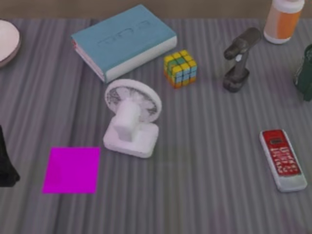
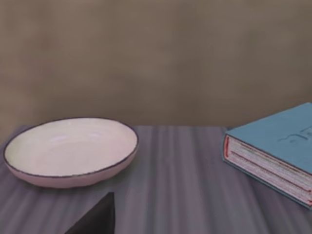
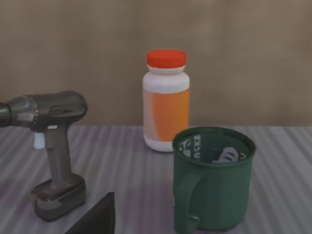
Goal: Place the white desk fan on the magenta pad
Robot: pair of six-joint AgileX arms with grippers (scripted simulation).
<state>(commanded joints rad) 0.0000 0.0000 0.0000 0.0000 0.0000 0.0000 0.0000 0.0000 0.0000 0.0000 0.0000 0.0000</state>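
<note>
1. Fan [image 1: 131, 122] stands upright near the middle of the table [image 1: 209, 195], its round grille head facing the far side and its rounded square base flat on the striped grey top.
2. Just to its left and nearer the front lies the pad [image 1: 71, 170], bright magenta, flat and bare; the two sit close but do not touch.
3. Behind the fan rests a blue book [image 1: 124, 41], with a colour cube [image 1: 180, 68] just right of it.
4. Further right stands a grey drill [image 1: 239, 61], a white-and-orange bottle [image 1: 282, 19] at the far right corner, and a green mug [image 1: 305, 73] at the right edge.
5. A red phone [image 1: 282, 159] lies near the front right.
6. A white bowl [image 1: 7, 41] sits at the far left edge.
7. Left arm shows only as a dark shape [image 1: 7, 165] at the left edge beside the pad; whether its fingers are apart I cannot tell.
8. Right gripper does not appear from above; its wrist view shows a dark wedge [image 3: 95, 217] before the mug, and its spread I cannot tell either.
</note>
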